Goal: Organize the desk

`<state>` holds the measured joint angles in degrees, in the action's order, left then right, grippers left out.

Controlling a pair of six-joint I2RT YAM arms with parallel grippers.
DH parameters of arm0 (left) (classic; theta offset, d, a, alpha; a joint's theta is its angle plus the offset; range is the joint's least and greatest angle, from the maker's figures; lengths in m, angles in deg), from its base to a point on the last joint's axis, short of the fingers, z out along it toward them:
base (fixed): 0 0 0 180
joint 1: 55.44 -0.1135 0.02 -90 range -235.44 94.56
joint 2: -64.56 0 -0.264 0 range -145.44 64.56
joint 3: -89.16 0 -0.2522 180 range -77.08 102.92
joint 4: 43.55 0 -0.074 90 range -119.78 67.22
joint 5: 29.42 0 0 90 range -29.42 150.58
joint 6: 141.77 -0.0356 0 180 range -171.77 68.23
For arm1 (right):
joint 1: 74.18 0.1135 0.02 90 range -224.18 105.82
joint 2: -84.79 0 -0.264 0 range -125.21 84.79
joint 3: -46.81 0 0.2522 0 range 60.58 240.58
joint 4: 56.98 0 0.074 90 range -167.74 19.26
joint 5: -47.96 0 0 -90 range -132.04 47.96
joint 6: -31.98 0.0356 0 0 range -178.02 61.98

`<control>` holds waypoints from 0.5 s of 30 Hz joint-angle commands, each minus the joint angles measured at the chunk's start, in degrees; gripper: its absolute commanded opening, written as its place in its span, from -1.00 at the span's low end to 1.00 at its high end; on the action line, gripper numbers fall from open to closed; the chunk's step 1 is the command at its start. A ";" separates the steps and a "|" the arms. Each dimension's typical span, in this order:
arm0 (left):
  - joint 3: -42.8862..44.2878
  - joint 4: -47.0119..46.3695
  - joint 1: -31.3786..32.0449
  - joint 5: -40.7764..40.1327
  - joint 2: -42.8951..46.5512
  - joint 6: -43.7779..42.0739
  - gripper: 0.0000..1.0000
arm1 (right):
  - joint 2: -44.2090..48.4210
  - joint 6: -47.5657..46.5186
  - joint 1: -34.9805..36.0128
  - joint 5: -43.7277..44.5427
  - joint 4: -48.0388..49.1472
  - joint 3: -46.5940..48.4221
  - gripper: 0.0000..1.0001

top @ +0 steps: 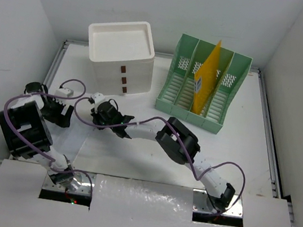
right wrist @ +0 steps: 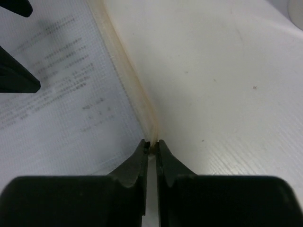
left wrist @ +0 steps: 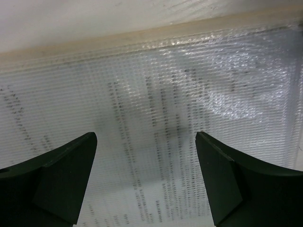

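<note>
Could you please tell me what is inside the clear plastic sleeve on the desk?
A sheet of printed text shows through the sleeve; the words are too blurred to read. The desk beneath it is covered.

Printed text on the sleeve (left wrist: 189, 94) is unreadably blurred.

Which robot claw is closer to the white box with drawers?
Right. The right gripper, pinching the clear sleeve's edge, sits just in front of the white drawer box. The left gripper hovers open over the sleeve, farther off to the box's front-left.
</note>
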<state>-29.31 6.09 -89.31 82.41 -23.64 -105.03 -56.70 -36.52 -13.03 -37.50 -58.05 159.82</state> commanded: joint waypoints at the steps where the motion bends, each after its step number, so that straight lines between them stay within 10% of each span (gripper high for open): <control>1: 1.10 1.38 -0.59 2.69 2.07 -2.20 0.67 | -4.06 -0.23 0.82 1.61 -6.11 -1.41 -0.90; 15: 6.89 25.73 1.43 22.47 6.73 -51.15 0.87 | 15.45 -11.56 0.82 -12.35 27.12 -27.60 -1.00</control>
<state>-24.79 27.10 -88.85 97.84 -17.48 -141.62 -45.37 -44.00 -12.20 -43.03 -38.14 134.27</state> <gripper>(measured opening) 0.935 0.009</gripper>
